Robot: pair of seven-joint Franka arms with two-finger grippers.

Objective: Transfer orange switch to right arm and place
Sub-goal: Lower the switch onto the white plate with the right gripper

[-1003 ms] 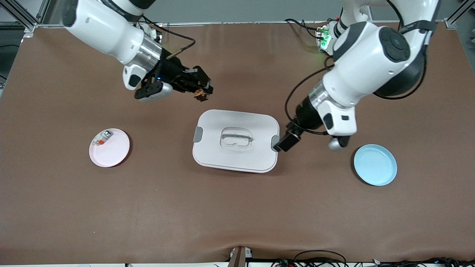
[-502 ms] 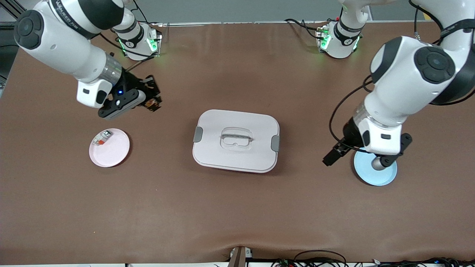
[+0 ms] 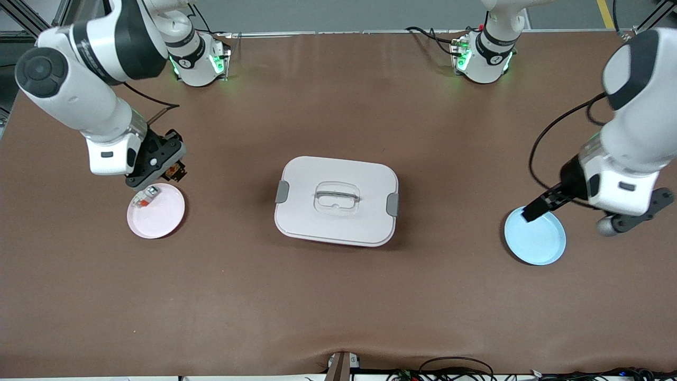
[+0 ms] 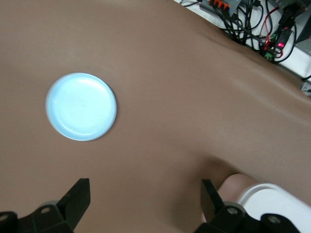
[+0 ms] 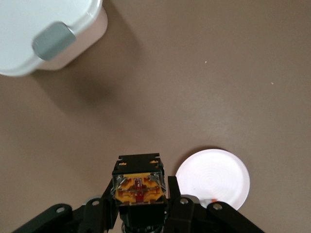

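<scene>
Brown table (image 3: 338, 296), right gripper (image 3: 172, 170) clenching orange switch (image 5: 138, 183) above pink plate's (image 3: 158, 218) edge, left gripper (image 4: 146, 204) released.

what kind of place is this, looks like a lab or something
Probably a robotics lab: two arm bases bolted along a brown-covered table, loose cables and electronics at its edge, aluminium framing around it.

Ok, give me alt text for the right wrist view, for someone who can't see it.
The right gripper grips the orange switch in its jaws above the brown table. A pink plate lies below it, and one corner of a white lidded box shows too.
</scene>
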